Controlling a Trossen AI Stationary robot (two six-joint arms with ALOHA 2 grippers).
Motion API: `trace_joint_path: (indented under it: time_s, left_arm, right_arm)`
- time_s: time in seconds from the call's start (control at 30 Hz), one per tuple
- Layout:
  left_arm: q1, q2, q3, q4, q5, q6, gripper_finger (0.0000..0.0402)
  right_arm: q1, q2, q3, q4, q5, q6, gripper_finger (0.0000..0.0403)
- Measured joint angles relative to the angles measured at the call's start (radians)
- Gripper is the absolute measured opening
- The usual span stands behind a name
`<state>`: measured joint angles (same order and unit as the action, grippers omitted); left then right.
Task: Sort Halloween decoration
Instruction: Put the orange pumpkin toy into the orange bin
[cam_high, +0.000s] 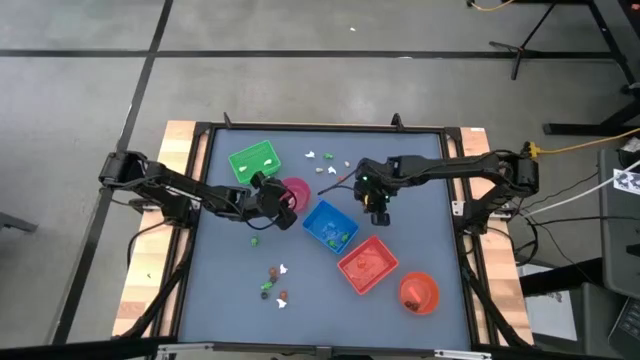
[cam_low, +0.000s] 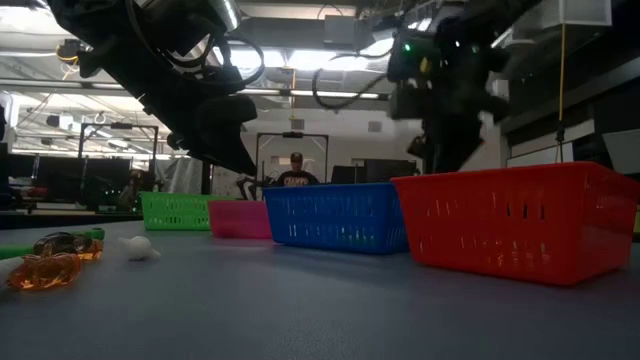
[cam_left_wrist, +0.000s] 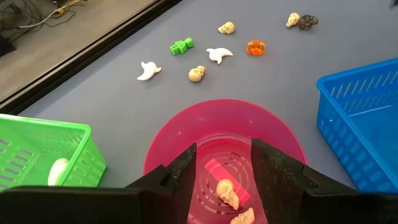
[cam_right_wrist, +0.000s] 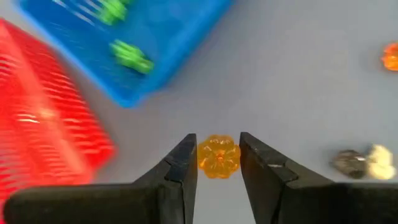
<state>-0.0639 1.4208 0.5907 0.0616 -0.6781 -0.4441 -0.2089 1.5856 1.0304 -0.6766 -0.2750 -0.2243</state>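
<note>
Sorting is judged partly done: an orange pumpkin (cam_right_wrist: 218, 155) is gripped by the right end effector (cam_right_wrist: 218, 163); the left end effector (cam_left_wrist: 224, 163) is spread, empty, over the pink bowl (cam_left_wrist: 174, 134); trinkets (cam_left_wrist: 196, 73) remain loose.

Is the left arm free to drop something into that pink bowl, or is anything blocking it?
Probably yes. The left gripper hangs right over the pink bowl with open jaws, and nothing sits between them. The bowl already holds small skulls, with room left.

Left tool (cam_left_wrist: 222, 177) parted — right tool (cam_right_wrist: 218, 167) pinched, both arms reaching inward
</note>
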Motion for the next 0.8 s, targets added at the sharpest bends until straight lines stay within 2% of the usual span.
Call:
trace_joint_path:
  time_s: [0.17,0.33,0.6,0.8]
  left_arm:
    - [0.0,0.0,0.0,0.0,0.028,0.0,0.0137]
    - [0.0,0.0,0.0,0.0,0.068,0.001,0.0137]
    - [0.0,0.0,0.0,0.0,0.069,0.002,0.0137]
    - [0.0,0.0,0.0,0.0,0.069,0.002,0.0137]
  right_arm:
    - [0.025,-0.002,0.096,-0.146,-0.159,0.124,0.0106]
    - [0.125,-0.002,0.117,-0.191,-0.242,0.171,0.0106]
    - [0.303,-0.002,0.117,-0.188,-0.226,0.171,0.0106]
    - [0.393,-0.002,0.118,-0.186,-0.135,0.171,0.0106]
